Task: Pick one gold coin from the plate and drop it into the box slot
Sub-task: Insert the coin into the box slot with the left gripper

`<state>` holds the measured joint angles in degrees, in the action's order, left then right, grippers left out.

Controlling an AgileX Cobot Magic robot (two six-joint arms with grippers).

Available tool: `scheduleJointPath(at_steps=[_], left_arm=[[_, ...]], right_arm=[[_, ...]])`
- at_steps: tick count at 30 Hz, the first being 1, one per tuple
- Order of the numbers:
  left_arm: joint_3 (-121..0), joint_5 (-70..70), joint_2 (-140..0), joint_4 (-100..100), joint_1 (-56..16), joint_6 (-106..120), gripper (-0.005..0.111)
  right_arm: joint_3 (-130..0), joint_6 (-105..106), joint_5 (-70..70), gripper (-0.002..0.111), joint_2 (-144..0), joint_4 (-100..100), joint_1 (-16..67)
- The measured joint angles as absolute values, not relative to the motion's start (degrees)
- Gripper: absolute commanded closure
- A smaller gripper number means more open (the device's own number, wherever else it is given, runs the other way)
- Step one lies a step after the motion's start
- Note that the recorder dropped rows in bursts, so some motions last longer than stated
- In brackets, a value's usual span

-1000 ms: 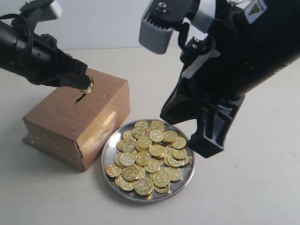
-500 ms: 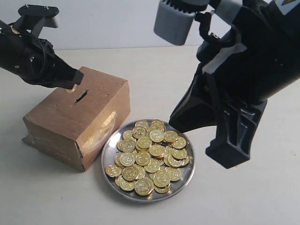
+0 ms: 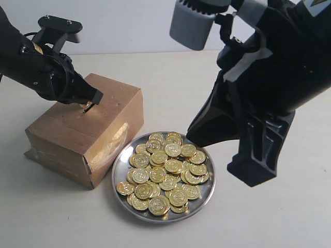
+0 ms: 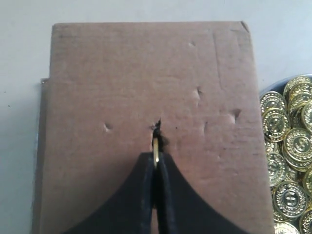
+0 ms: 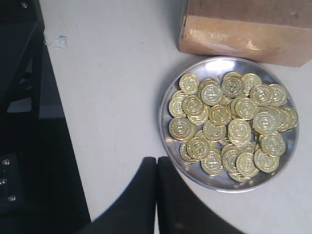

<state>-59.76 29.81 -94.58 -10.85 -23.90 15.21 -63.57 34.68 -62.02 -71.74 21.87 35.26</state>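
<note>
A gold coin [image 4: 155,146] is gripped on edge between the fingers of the left end effector [image 4: 155,157], which is clenched on it. The coin is held right at the slot [image 4: 157,127] cut in the top of the cardboard box [image 3: 111,126]. The box is set on the table [image 3: 269,217], just beside the plate [image 3: 206,199], in which a heap of coins [image 3: 165,173] is piled. The right end effector [image 5: 156,165] is clenched on nothing and is held above the table near the plate's rim.
</note>
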Motion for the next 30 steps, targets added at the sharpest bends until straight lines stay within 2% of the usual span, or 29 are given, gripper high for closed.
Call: scheduleJointPath(at_steps=[21,23,24,26,28,30], left_arm=[[-59.76,29.47,-96.99,-10.29,-23.90,14.80,0.105],[-59.76,29.47,-96.99,-10.29,-23.90,14.80,0.093],[-59.76,29.47,-96.99,-10.29,-23.90,14.80,0.080],[-59.76,29.47,-96.99,-10.42,-23.90,14.80,0.062],[-59.76,29.35,-96.99,-10.42,-23.90,14.80,0.055],[-59.79,29.35,-96.99,-10.42,-23.98,14.80,0.056]], right_arm=[[-63.57,34.45,-62.02,0.108,-71.74,21.98,35.26],[-63.57,34.45,-62.02,0.108,-71.74,21.98,35.26],[-63.57,34.45,-62.02,0.108,-71.74,21.98,35.26],[-63.57,34.45,-62.02,0.108,-71.74,21.98,35.26],[-63.57,34.45,-62.02,0.108,-71.74,21.98,35.26],[-63.57,34.45,-62.02,0.108,-71.74,21.98,35.26]])
